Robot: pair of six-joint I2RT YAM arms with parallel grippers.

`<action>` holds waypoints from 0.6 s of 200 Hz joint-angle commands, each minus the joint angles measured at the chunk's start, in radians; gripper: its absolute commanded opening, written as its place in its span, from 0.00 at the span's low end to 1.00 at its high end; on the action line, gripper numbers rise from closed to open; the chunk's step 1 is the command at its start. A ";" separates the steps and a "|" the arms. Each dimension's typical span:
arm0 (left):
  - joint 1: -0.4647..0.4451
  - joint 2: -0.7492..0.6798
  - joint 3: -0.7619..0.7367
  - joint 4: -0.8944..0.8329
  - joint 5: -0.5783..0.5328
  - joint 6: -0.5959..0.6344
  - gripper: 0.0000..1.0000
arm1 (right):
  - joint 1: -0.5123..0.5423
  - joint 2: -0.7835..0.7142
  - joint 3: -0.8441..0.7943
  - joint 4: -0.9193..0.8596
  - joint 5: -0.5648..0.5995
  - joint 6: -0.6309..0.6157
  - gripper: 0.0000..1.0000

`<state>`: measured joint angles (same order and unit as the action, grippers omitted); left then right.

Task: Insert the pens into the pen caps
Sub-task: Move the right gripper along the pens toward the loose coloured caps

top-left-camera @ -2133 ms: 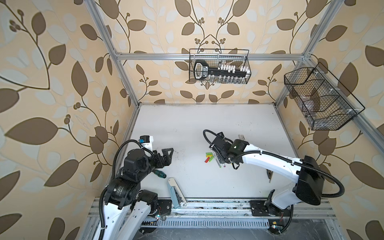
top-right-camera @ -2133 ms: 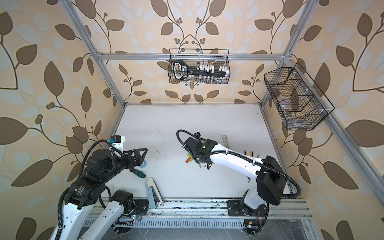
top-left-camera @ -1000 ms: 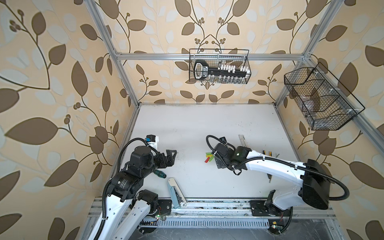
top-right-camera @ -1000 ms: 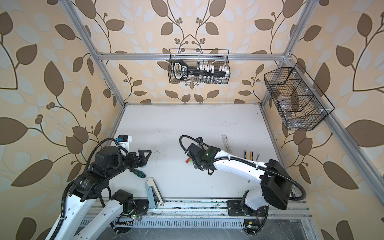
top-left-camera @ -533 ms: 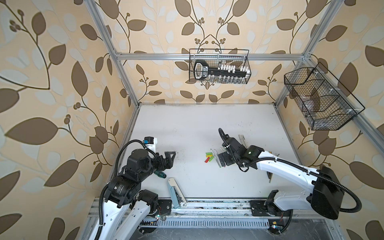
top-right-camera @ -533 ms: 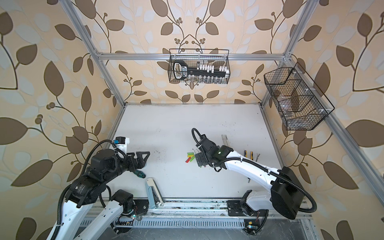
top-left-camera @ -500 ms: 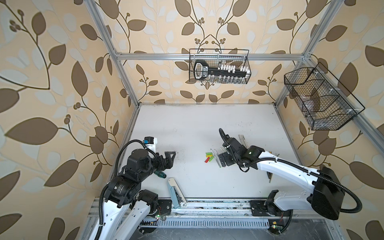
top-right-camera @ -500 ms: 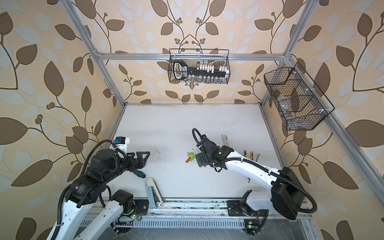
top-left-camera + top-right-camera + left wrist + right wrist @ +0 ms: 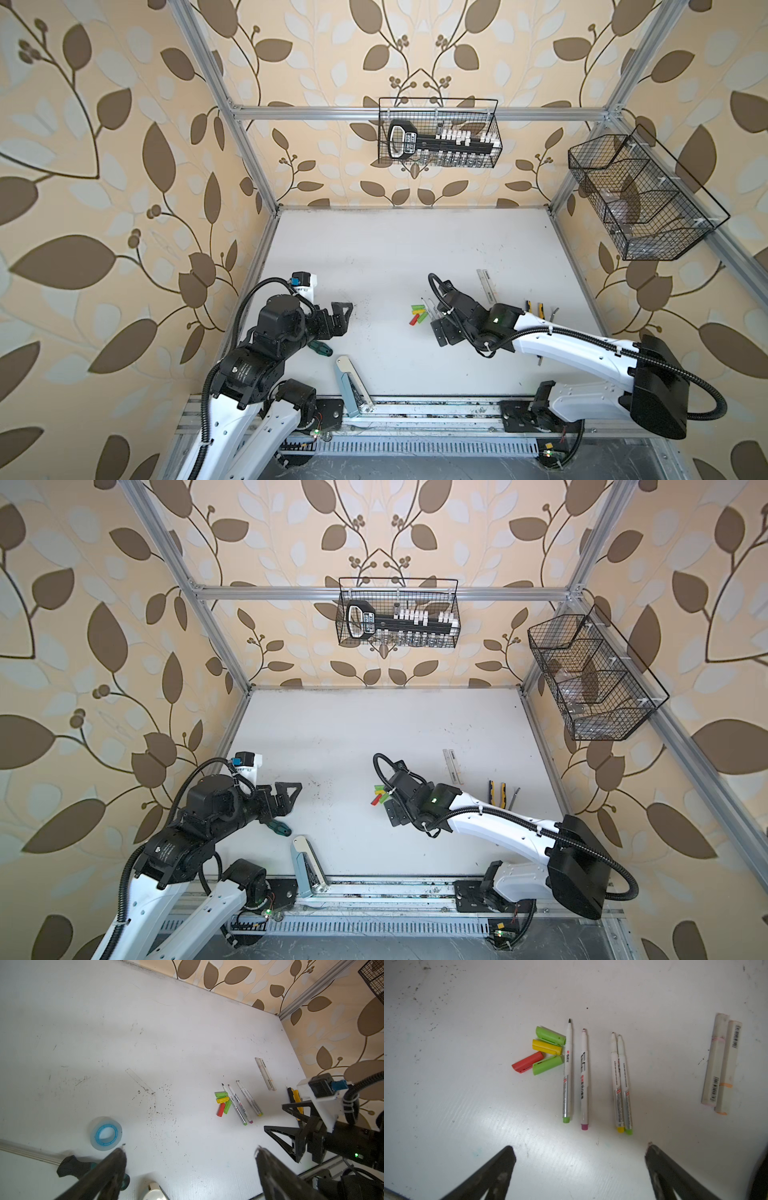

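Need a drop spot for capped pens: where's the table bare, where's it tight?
Bare: the table's whole far third; also the strip between the paired slim pens and the thick markers. Crowded: caps bunched against a pen; screwdriver, tape roll and stapler by the left arm.

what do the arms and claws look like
The left arm and right arm are white shells with black joints, each trailed by a black ribbed cable. The left claw and right claw have black fingers shaped like open triangles. Each wrist carries a white camera mount with a blue plug; a green light glows on the right.
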<state>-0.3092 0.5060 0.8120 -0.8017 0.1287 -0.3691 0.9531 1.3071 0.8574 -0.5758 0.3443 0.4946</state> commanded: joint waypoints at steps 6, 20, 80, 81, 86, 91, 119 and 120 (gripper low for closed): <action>-0.008 -0.012 0.018 0.025 0.018 0.022 0.99 | 0.036 0.035 0.024 0.012 0.037 0.083 1.00; -0.007 -0.016 0.016 0.027 0.013 0.022 0.99 | 0.052 0.065 0.054 -0.012 0.059 0.102 1.00; 0.015 -0.016 0.015 0.030 0.017 0.024 0.99 | -0.001 0.128 0.094 0.050 -0.029 0.030 0.96; 0.015 -0.017 0.015 0.030 0.017 0.024 0.99 | -0.003 0.128 0.095 0.053 -0.031 0.029 0.96; 0.015 -0.014 0.015 0.030 0.016 0.025 0.99 | -0.012 0.128 0.094 0.059 -0.040 0.027 0.95; 0.015 -0.013 0.015 0.030 0.014 0.023 0.99 | -0.021 0.128 0.095 0.065 -0.047 0.023 0.95; 0.023 0.008 0.012 0.036 0.015 0.022 0.99 | -0.061 0.150 0.090 0.086 -0.081 -0.002 0.91; 0.023 0.010 0.012 0.036 0.016 0.022 0.99 | -0.062 0.151 0.089 0.087 -0.083 -0.003 0.91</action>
<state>-0.3054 0.4984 0.8120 -0.7971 0.1307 -0.3683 0.9176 1.4300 0.9207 -0.5198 0.3077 0.5194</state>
